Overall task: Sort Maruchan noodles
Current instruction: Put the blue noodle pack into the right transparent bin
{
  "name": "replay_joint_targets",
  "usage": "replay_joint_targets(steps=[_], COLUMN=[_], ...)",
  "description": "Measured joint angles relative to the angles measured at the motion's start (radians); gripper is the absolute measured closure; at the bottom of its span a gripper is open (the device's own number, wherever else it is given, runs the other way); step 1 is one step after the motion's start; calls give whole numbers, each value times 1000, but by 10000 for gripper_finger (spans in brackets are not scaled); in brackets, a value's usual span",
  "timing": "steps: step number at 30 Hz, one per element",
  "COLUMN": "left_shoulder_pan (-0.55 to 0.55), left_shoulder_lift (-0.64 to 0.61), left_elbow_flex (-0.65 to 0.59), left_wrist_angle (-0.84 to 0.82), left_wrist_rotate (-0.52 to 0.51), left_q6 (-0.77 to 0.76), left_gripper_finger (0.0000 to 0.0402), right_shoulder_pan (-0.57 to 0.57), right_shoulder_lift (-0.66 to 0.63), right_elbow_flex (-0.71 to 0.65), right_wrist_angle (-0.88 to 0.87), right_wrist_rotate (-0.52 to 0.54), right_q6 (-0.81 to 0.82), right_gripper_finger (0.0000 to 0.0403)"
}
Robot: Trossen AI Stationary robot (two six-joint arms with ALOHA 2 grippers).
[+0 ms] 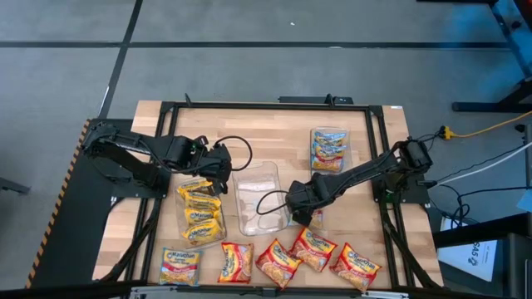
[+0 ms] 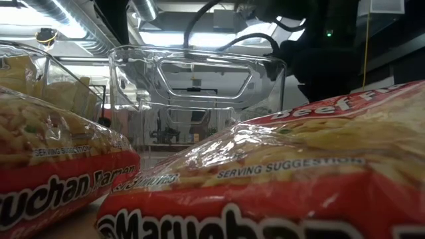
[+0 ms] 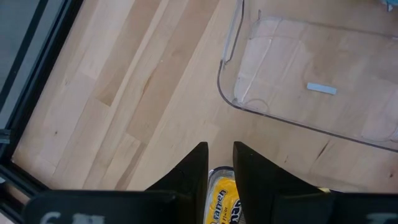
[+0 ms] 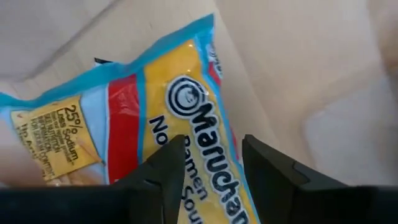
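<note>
Fingers of right gripper [image 4: 208, 165] spread over blue-edged Maruchan packet [image 4: 161, 112] at frame centre, left's empty, high above yellow packets [image 3: 222, 199]; light, crinkly, slippery, so grab mid-body.

Flat rectangular plastic Maruchan ramen packets, red logo:
- yellow packets [image 1: 200, 209] stacked inside clear tray on table's left;
- blue-edged packets [image 1: 328, 149] piled in clear tray at far right;
- one blue-edged yellow packet [image 4: 155, 118] flat on wood beside middle tray;
- near edge: yellow packet [image 1: 180, 265], then four red-orange packets [image 1: 309, 256] in loose row, tilted, some overlapping.
</note>
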Motion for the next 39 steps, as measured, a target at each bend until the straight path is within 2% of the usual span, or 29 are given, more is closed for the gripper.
replay_joint_targets(steps=[3, 8, 10, 13, 15, 19, 29, 33, 39], left_shoulder_pan=[0, 0, 0, 0, 0, 0, 0, 0, 0], left_shoulder_lift=[0, 0, 0, 0, 0, 0, 0, 0, 0], left_elbow_flex=[0, 0, 0, 0, 0, 0, 0, 0, 0], left_wrist_angle=[0, 0, 0, 1, 1, 7, 7, 6, 6], left_wrist_rotate=[0, 2, 5, 5, 5, 6, 6, 6, 6], left_q6=[0, -1, -1, -1, -2, -3, -3, -2, -2], left_gripper_finger=[333, 333, 333, 333, 333, 333, 333, 333, 333], right_shoulder_pan=[0, 1, 0, 0, 1, 1, 2, 3, 47], right_shoulder_lift=[0, -5, -5, -5, -4, 2, 2, 1, 1], right_elbow_flex=[-26, -42, -42, -42, -41, -1, 207, 259, 260], right_wrist_angle=[71, 102, 102, 102, 100, 68, 6, -39, -175], right_wrist_rotate=[-39, -42, -42, -49, -53, -59, -28, -116, -273], right_q6=[0, -3, -3, -4, -10, -31, -96, -93, -47], right_gripper_finger=[249, 260, 288, 366, 390, 399, 402, 398, 378])
